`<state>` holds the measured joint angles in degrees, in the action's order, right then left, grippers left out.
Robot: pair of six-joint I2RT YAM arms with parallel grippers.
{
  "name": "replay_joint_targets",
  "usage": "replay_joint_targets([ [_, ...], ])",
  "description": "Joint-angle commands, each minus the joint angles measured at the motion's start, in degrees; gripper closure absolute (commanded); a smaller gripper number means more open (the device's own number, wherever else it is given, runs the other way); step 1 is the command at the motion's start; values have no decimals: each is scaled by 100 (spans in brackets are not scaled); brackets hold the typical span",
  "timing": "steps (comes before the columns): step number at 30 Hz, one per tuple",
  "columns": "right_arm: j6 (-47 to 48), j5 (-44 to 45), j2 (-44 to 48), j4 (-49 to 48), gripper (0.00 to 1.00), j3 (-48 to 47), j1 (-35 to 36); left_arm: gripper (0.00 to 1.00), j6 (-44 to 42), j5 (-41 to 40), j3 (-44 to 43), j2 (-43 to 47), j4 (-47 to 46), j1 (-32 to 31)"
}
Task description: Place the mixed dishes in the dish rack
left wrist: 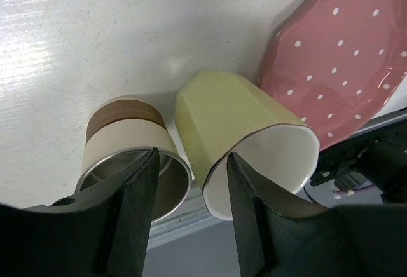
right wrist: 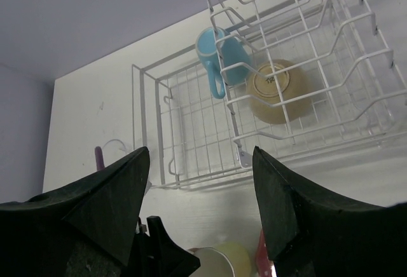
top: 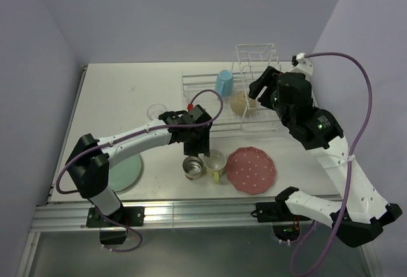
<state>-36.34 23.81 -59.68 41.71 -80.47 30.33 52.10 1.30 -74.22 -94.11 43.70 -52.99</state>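
Yellow-green mug (left wrist: 235, 118) and small metallic-tan cup (left wrist: 127, 140) stand side by side on the worktop (left wrist: 95, 35) (mouths up, long axes vertical). Jaws of the left gripper (left wrist: 191, 162) gape empty above these 2; the right gripper (right wrist: 200, 156) jaws likewise.

Robot lab, bare lilac walls (top: 191, 10), white table (top: 127, 86), aluminium rail (top: 191, 211)

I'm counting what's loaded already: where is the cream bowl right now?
In the top view the cream bowl sits in the white wire rack, far side and right of centre, just right of the light-blue mug.
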Motion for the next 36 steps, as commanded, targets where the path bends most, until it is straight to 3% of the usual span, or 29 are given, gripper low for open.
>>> replay_joint_targets([
  [1, 13, 9, 220, -93, 27, 40, -36, 48, -244, 46, -163, -99, -108, -27],
  [9, -31, 10, 282, 30, 27, 5, -44, 65, -560, 37, -330, -565, -195, -36],
  [13, -5, 1, 229, 91, 28, -92, -44, 81, -701, 28, -619, -793, -152, -53],
  [19, 30, 18, 168, 118, 28, -215, -44, 89, -596, -60, -429, -584, -107, -53],
  [21, 48, 36, 141, 109, 28, -233, -44, 100, -525, -68, -244, -460, -204, -53],
  [36, 223, -227, -44, 30, 28, -259, -44, 100, -648, -104, -304, 22, -221, -53],
])
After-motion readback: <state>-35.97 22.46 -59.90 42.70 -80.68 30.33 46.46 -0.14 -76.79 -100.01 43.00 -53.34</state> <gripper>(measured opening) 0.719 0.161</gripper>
